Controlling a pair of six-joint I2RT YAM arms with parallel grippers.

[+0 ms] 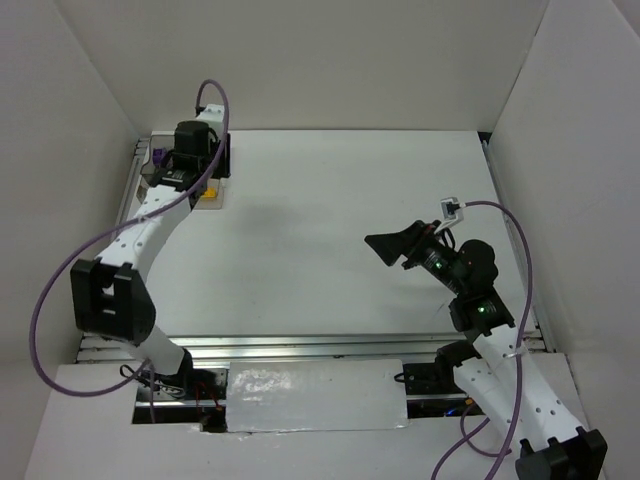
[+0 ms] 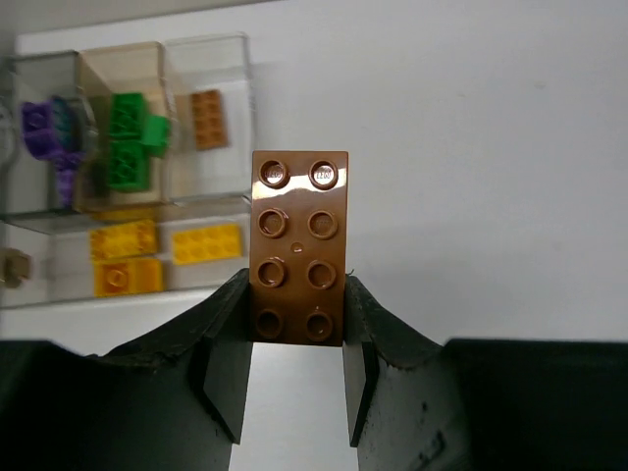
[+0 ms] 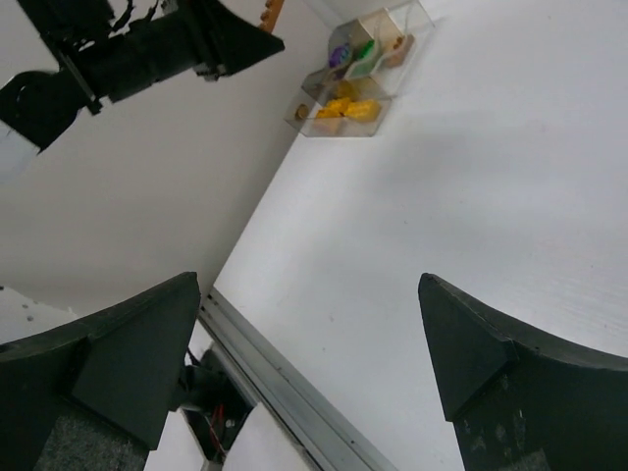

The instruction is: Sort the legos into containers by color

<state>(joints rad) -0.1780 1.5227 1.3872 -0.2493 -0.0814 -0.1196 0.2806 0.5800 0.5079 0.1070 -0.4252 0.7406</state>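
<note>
**A:** Left-wrist view: what does the left gripper hold?
**B:** It pinches a brown lego by its long sides, centre frame. The tray sits upper left.
**A:** Target?
**B:** Prob. the top-right cell, w/ the other brown lego. Best: centre over that cell, lower betw. its walls, then release. The right gripper hangs spread, empty, well apart.

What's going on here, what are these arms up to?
The left gripper is shut on a brown brick, holding it close to a clear tray at the far left corner of the table. The tray's cells already hold purple bricks, green bricks, one small brown piece and yellow bricks. The right gripper hangs open over the table, holding nothing.
</note>
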